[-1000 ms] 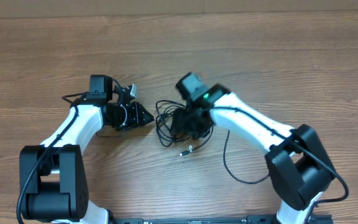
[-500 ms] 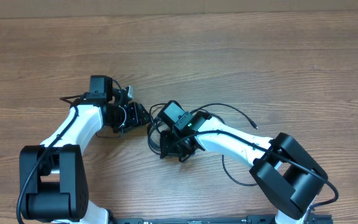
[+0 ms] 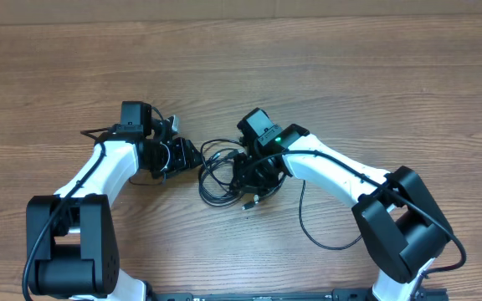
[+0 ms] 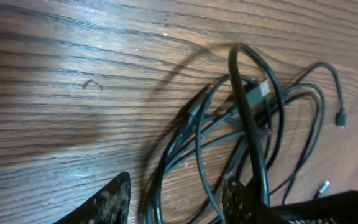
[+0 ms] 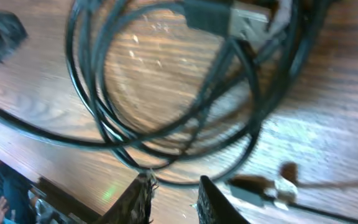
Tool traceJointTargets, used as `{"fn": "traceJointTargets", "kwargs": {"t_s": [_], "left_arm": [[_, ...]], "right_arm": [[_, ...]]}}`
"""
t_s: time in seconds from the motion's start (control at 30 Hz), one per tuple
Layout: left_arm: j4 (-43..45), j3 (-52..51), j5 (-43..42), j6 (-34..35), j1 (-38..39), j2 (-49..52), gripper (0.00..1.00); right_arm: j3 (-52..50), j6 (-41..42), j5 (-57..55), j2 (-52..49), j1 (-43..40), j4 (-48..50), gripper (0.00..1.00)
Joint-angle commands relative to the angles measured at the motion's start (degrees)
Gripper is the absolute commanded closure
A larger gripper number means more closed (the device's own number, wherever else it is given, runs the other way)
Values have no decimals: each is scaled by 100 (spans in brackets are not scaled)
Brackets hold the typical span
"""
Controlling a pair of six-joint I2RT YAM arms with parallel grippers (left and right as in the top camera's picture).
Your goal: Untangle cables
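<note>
The cables [image 3: 217,173] lie as a tangle of thin black loops on the wooden table between my two grippers. My left gripper [image 3: 193,157] is at the tangle's left edge. In the left wrist view its fingers [image 4: 179,200] are open, with several strands of the cables [image 4: 253,124] running between them and a silver plug [image 4: 263,91] beyond. My right gripper [image 3: 254,179] is over the tangle's right side. In the right wrist view its fingers [image 5: 174,194] stand slightly apart, bare wood between them, and a loop of the cables [image 5: 166,127] crosses just past the tips. A small white plug [image 5: 279,186] lies beside them.
A loose plug end [image 3: 249,203] lies just in front of the tangle. The right arm's own thicker black cable [image 3: 306,224] hangs in a loop over the table near the front right. The table's far edge [image 3: 241,18] runs along the top.
My right gripper swung left and toward the front, then came back right and away, dragging the tangle so its loops lie differently. My left gripper opened wider at the tangle's left edge.
</note>
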State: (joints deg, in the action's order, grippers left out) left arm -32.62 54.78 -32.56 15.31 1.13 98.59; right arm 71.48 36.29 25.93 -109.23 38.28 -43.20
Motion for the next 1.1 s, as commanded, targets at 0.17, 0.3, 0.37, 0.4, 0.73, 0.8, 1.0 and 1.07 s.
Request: {"fn": "traceJointTargets", "kwargs": {"t_s": [0.17,0.3,0.37,0.4,0.73,0.8,1.0,1.07], "left_arm": [[-444,57,1816,254,243,52,66],[-483,-109,1812,332,466,52,65],[-350,-221,1775,501,608,52,62],[-282,-262,1746,557,682,52,60],[299,-286,868,763,1207,52,62],[358,-210,507,737,1169,50,67],[356,330,-835,426,1045,50,66],[358,496,-1266,319,1047,50,66]], "right_arm": [[122,-299,-719,197,-516,-435,75],[122,-297,-1058,197,-651,-341,65],[122,-326,-1091,197,-654,-188,57],[122,-339,-1091,197,-654,-103,56],[122,-341,-1086,195,-446,44,56],[122,-365,-1075,195,-407,31,56],[122,-750,-935,195,-352,-22,55],[122,-796,-940,197,-356,-68,55]]}}
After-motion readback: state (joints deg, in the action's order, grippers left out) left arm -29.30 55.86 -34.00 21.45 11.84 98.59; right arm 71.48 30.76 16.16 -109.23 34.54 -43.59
